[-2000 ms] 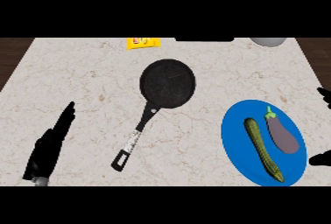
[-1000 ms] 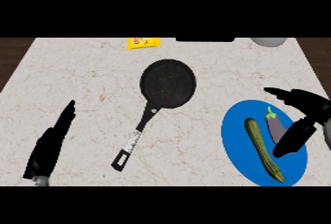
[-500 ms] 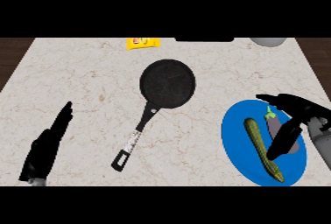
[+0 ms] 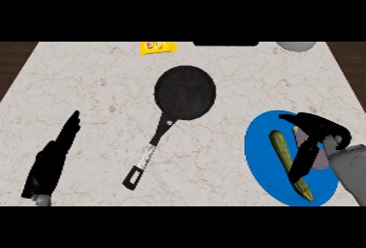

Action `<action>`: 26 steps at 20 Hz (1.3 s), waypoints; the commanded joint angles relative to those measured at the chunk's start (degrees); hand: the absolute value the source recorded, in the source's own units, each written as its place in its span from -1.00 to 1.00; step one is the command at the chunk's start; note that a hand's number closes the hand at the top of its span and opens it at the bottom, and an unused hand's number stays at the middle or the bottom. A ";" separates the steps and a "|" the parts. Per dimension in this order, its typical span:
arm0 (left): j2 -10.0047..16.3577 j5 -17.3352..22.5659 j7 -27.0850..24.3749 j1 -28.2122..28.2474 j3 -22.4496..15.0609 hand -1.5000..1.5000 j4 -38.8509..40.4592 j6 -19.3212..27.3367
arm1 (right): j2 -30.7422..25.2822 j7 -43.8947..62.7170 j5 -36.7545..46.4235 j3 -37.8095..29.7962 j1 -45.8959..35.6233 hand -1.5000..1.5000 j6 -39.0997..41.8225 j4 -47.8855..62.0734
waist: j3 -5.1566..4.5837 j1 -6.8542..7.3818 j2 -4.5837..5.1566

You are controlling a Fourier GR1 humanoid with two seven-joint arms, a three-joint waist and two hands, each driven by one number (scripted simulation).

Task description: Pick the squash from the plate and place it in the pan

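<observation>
Head view: the squash (image 4: 280,145), which I take to be the long green vegetable, lies on the blue plate (image 4: 259,155) near the desk's (image 4: 93,97) right edge, toward the near right corner. Just beside it lies a purple vegetable (image 4: 323,159), mostly hidden. The right robot hand (image 4: 318,131) hangs over both, fingers stretched straight along the squash's right side and thumb spread, holding nothing.

The main risk is the neighbour. With the two so close, closing fingers may catch the purple vegetable instead, or both together. The squash is long and round, so a push from one side may roll it toward the plate's left rim. A hold near one end may let it tilt on the way. The pan (image 4: 186,92) sits well apart, in the desk's middle toward the far edge, its handle pointing at the near edge.

Half a second ago the hand sat further right, mostly over the purple vegetable. It has since shifted left and down onto the squash. Pan, plate and the left robot hand (image 4: 50,160), resting open by the near left corner, are unchanged.
</observation>
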 commanded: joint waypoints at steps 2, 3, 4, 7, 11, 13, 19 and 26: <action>-0.15 0.20 -0.70 0.56 1.70 0.00 -0.01 -1.86 | 1.74 6.40 1.71 0.09 0.61 -1.00 2.84 -0.13 | 0.00 -0.06 -0.04; -2.39 -3.01 1.92 1.81 -1.48 0.00 -2.86 0.74 | 3.12 6.38 2.77 0.92 2.48 -1.00 1.11 -1.56 | 0.01 -0.11 -0.08; -1.49 -1.19 -0.21 -0.33 0.91 0.00 1.02 -1.32 | 3.01 7.73 2.13 0.85 2.87 -1.00 2.34 -2.58 | -0.01 -0.29 -0.06; -3.01 -2.63 1.27 1.15 -0.47 0.00 -2.29 -0.28 | 6.14 7.88 4.73 2.62 2.25 -1.00 1.23 -0.66 | 0.01 0.06 -0.06; -3.19 -1.72 -1.65 1.45 1.78 0.00 1.08 -2.72 | 4.00 -0.21 8.45 -0.15 4.92 -1.00 1.37 3.46 | 0.02 -0.13 0.00; -2.53 -2.89 -4.22 3.12 2.35 0.00 1.39 -3.24 | 8.29 5.69 8.41 0.60 2.55 -1.00 2.02 1.94 | 0.00 0.03 -0.02; -3.00 -2.69 -1.41 -0.24 4.64 0.00 1.46 -4.97 | 5.62 0.48 10.77 -3.23 3.82 -1.00 5.59 4.05 | 0.01 -0.11 -0.01; -7.42 -6.81 4.00 2.41 0.08 0.00 -5.66 -2.99 | 10.84 -8.99 17.98 -3.65 4.65 1.00 -2.08 8.89 | 0.06 0.19 -0.01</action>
